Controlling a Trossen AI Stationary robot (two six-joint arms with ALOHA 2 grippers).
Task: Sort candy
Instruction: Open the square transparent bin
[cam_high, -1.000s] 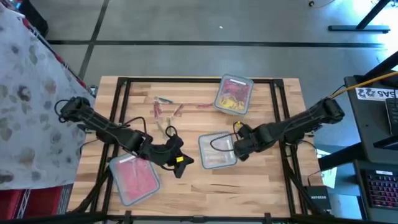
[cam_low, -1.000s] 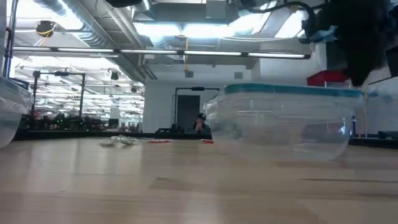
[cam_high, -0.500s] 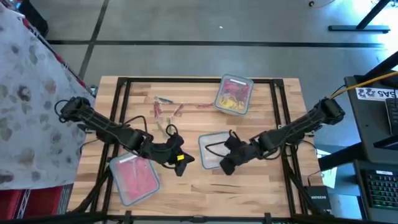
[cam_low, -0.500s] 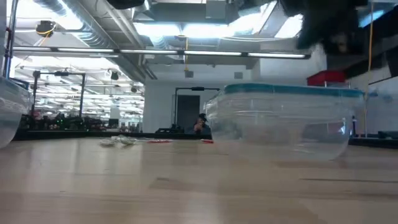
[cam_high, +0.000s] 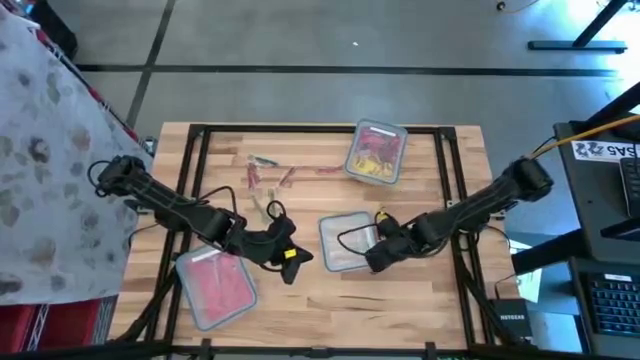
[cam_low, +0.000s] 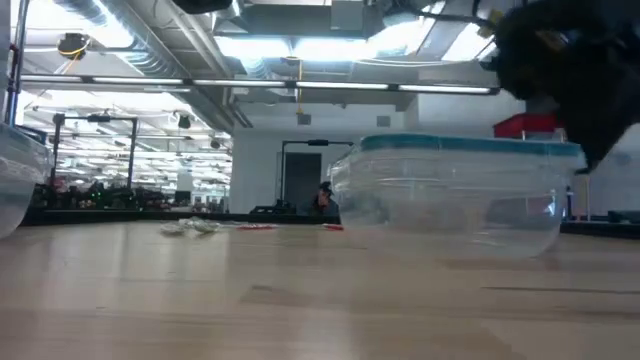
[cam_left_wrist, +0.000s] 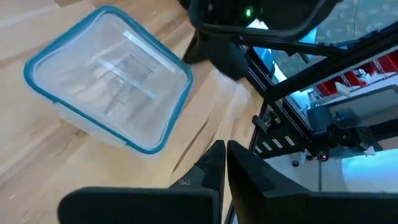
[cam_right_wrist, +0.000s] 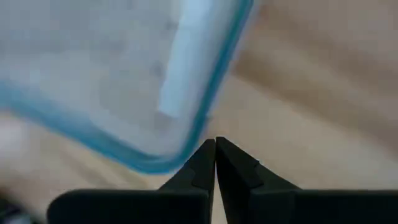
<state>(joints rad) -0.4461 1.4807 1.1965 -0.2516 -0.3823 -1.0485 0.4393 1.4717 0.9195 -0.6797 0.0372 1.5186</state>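
Note:
Loose candy (cam_high: 265, 180) lies on the wood table toward the far left, a few small wrapped pieces; the low view shows it far off (cam_low: 195, 227). A clear container with a blue rim (cam_high: 345, 242) stands mid-table. My right gripper (cam_high: 372, 262) hovers shut over its near right corner (cam_right_wrist: 186, 146), raised above it in the low view (cam_low: 585, 110). My left gripper (cam_high: 290, 268) is shut with nothing between its fingers (cam_left_wrist: 225, 152), left of that container and beside the container of red candy (cam_high: 215, 288).
A third clear container (cam_high: 375, 152) with yellow and red candy stands at the far edge. Black frame rails (cam_high: 200, 170) run along the table's sides. Bare wood lies between the containers and along the near edge.
My right gripper has moved from beside the clear container's right side toward the table's near edge, swinging past its near right corner and coming back a little. My left arm has kept still.

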